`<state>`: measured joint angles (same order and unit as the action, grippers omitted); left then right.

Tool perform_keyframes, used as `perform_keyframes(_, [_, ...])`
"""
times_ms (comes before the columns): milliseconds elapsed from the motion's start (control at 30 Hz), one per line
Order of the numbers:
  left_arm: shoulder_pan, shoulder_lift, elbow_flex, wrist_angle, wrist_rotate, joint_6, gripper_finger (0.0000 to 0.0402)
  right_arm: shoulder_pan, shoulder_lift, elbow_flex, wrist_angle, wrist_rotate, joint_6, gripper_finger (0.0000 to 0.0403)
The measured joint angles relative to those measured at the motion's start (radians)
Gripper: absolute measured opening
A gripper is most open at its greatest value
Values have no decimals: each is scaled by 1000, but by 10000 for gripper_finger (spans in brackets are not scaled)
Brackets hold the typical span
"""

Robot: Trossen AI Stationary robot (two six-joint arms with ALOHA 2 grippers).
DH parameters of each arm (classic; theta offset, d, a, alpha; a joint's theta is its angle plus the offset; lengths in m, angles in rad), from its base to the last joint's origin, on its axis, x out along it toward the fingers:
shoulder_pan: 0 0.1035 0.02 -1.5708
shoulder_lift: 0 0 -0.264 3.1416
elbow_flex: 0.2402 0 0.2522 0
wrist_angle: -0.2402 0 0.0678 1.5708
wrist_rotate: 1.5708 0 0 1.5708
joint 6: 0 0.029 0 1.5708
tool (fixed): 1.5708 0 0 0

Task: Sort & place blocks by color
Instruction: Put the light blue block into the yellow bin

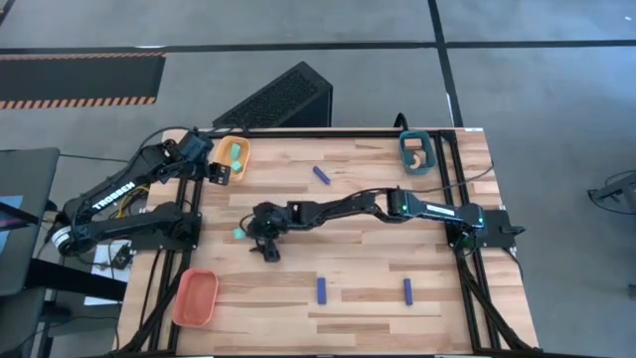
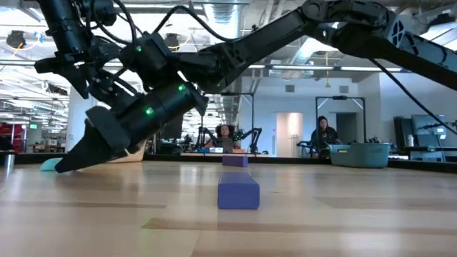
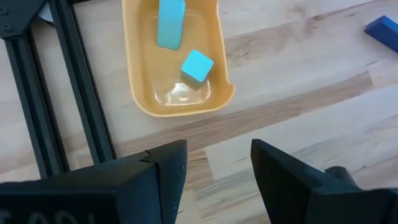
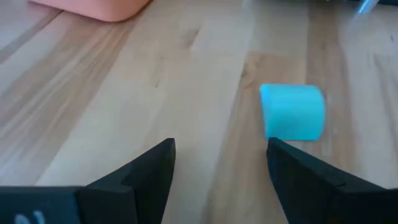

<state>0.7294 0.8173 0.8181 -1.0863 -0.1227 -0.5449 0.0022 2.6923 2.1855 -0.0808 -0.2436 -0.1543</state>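
The right gripper [image 1: 266, 235] reaches across the wooden table [image 1: 358, 298] to its left-centre, fingers spread and empty, tips low over the boards. In the right wrist view the two dark fingers [image 4: 140, 174] stand apart over bare wood, and a light cyan block [image 4: 292, 112] lies on the table just ahead of them, set toward one finger and not between the two. From above, that cyan block [image 1: 239, 233] sits just to the left of the gripper, near it but apart. The low view shows the same gripper [image 2: 75, 158] angled down to the tabletop with the cyan block [image 2: 50, 165] just beyond its tip.

The left gripper [image 1: 221, 172] hangs at the far left of the table beside the yellow-orange tray [image 1: 235, 157], its fingers [image 3: 165, 171] parted and holding nothing. In the left wrist view, two cyan blocks, one oblong [image 3: 170, 23] and one cube-like [image 3: 197, 66], lie inside that tray [image 3: 140, 93].

Three dark blue blocks remain loose on the table: one at the far centre [image 1: 321, 174], two near the front edge [image 1: 321, 289] and [image 1: 407, 290]. A tan piece [image 1: 418, 156] rests in the teal tray [image 1: 405, 151] at the far right. The orange tray [image 1: 196, 297] sits at the near left corner.
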Motion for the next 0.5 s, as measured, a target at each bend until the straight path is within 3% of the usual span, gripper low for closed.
perform_keyframes(133, [-11,0,0,0,-7,0,164,5,0,-1,80,35,0,270])
perform_keyframes(300, [-14,0,0,-2,2,1,164,4,-1,-1,154,157,16,271])
perform_keyframes(500, [-14,0,0,-9,11,19,164,-10,0,1,288,147,50,291])
